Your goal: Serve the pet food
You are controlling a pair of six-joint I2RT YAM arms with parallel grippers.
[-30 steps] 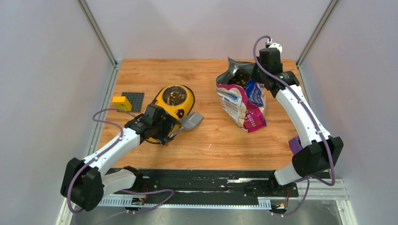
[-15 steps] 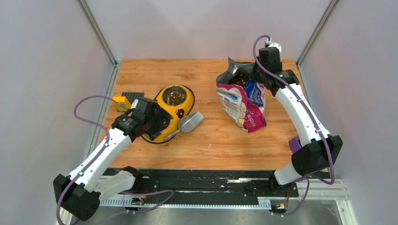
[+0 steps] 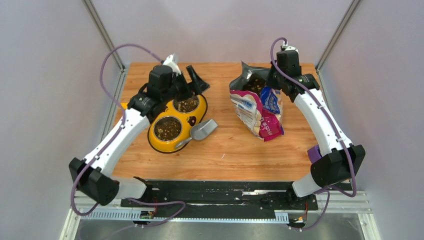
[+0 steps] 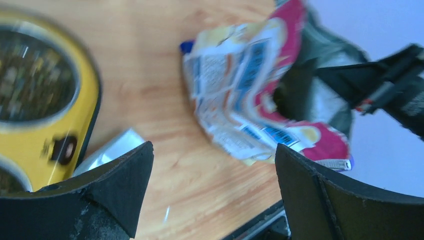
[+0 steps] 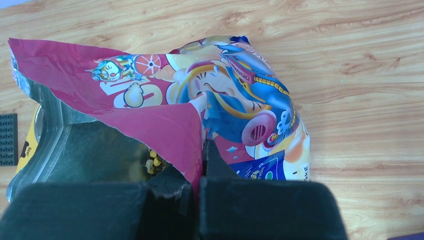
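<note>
The pink-and-blue pet food bag (image 3: 257,107) stands open at the right of the table, with kibble (image 3: 257,83) showing in its mouth. My right gripper (image 3: 272,82) is shut on the bag's rim (image 5: 192,135), and pellets (image 5: 152,162) lie just inside. My left gripper (image 3: 189,82) is open and empty, raised over the far end of the yellow feeder (image 3: 196,119). Both steel bowls (image 3: 167,128) hold kibble. In the blurred left wrist view the gripper (image 4: 212,170) looks across the wood at the bag (image 4: 250,100).
The grey scoop (image 3: 202,130) lies on the table against the feeder's right side, and it shows in the left wrist view (image 4: 107,150). A dark studded baseplate (image 5: 7,139) lies to the left of the feeder. A purple object (image 3: 314,154) sits by the right arm. Walls enclose the table.
My left arm has drawn away from the scoop, then lifted and swung to the far side over the feeder, uncovering the near bowl. The scoop stays on the table. The right arm and the bag have not moved.
</note>
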